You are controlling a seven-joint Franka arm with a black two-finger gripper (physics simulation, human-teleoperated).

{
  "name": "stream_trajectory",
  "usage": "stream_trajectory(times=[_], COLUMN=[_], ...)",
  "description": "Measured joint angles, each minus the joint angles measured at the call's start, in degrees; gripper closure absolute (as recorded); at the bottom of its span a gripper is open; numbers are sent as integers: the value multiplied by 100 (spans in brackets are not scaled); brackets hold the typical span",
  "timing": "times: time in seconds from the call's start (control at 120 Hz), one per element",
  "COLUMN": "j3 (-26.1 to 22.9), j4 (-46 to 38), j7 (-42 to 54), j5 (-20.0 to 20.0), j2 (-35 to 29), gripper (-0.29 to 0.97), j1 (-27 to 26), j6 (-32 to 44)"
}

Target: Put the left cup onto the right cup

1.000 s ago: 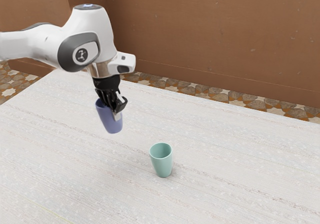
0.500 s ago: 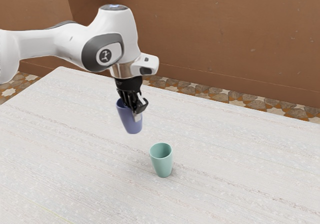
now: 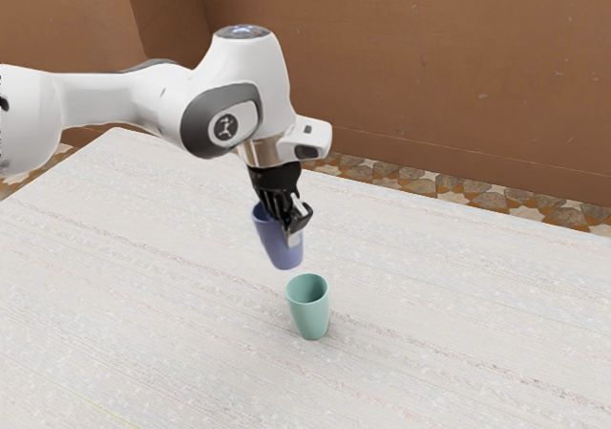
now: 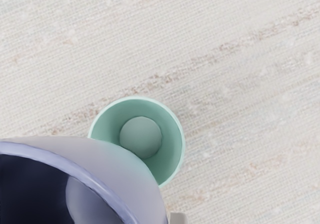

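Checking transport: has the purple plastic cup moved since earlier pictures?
Yes: the purple plastic cup went toward the exterior view's right, nearer the green plastic cup.

My fingers (image 3: pixel 294 219) hung over the worktop (image 3: pixel 458 286), closed on the rim of the lifted cup (image 3: pixel 279 246). That cup was tilted and clear of the surface, its mouth up toward my arm (image 3: pixel 143 109) and its base lower. The standing cup (image 3: pixel 308 307) sat upright on the worktop, mouth up, just below the lifted one and slightly toward the exterior view's right, with the two near but apart. From my wrist, the lifted cup (image 4: pixel 75 184) overlapped one edge of the standing cup (image 4: pixel 141 136), with the worktop (image 4: pixel 225 44) all around. Beyond the worktop's far edge lay the floor (image 3: pixel 477 195), then the wall (image 3: pixel 430 56).
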Motion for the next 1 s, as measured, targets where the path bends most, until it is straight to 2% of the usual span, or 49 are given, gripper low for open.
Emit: stream_trajectory(times=[1.0], j3=[-66], j4=[-22], j7=[-79], j5=[-23], j2=[612], gripper=[78], j1=[-105], j6=[581])
